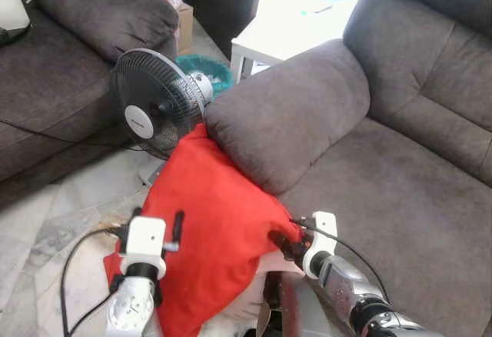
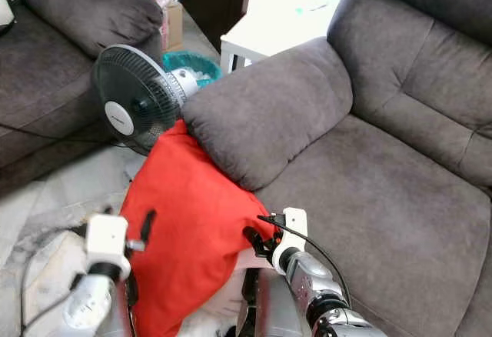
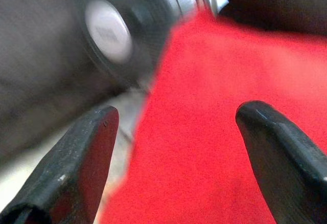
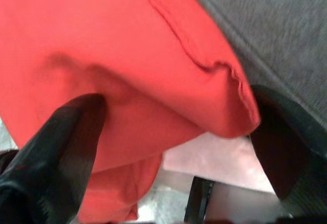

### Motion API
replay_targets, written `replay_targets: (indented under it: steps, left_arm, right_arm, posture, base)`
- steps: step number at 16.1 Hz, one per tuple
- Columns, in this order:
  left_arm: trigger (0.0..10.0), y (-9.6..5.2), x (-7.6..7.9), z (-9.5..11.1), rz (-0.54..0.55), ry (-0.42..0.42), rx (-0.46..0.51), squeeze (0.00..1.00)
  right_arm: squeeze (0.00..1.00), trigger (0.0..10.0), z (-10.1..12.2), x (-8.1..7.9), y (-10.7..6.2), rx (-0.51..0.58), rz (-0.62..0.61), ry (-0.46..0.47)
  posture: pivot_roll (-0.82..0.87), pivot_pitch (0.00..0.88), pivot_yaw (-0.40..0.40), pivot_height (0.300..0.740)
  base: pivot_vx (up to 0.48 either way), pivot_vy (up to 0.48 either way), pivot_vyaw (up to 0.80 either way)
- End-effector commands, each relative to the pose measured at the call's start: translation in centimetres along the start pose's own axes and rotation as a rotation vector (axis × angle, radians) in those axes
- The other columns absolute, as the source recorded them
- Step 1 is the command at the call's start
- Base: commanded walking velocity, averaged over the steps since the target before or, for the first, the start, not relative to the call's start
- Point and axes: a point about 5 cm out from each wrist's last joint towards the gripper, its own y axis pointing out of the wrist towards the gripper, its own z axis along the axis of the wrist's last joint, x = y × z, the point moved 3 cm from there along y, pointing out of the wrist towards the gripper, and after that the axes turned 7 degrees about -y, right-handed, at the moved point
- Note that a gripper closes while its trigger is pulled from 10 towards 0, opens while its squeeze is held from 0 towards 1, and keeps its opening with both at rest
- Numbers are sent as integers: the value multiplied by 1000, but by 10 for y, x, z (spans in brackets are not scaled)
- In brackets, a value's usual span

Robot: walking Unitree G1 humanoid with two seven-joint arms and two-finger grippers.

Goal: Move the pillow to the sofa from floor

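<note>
The red pillow (image 1: 207, 221) leans tilted against the sofa (image 1: 400, 175) armrest, its top corner under the arm's front edge, its lower end near the floor. My right gripper (image 4: 176, 132) straddles the pillow's lower right corner, fingers spread wide, one pressing into the fabric, not clamped. My left gripper (image 3: 176, 132) is raised at the pillow's left edge, fingers wide apart, holding nothing. A fan (image 1: 150, 110) stands just behind. Its hub label is unreadable.
</note>
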Motion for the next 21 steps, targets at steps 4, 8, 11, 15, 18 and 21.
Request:
replay_targets:
  steps: [4,8,11,15,18,21]
  left_arm:
    - [10000,2,-31,58,136,18,170,0]
    - [10000,3,-24,84,85,-40,206,0]
    - [10000,1,-22,89,92,-97,196,0]
    - [10000,-1,-21,92,92,-115,183,0]
    - [10000,-2,-18,93,80,-127,172,0]
    - [10000,-3,-11,92,60,-136,160,0]
  right_arm:
    - [0,10000,-5,-10,2,0,53,38]
    - [0,10000,1,-23,5,62,129,125]
    - [0,10000,13,-23,5,148,136,241]
    - [0,10000,32,-23,6,249,154,345]
    - [0,10000,34,-29,7,250,210,345]
    - [0,10000,27,-33,6,226,236,334]
  posture:
    - [313,189,-197,537]
    - [350,210,-177,537]
    - [362,219,-176,537]
    - [368,220,-187,537]
    - [370,223,-199,537]
    - [367,226,-210,537]
  base:
    - [0,0,0]
    - [0,0,0]
    - [0,0,0]
    - [0,0,0]
    - [0,0,0]
    - [0,0,0]
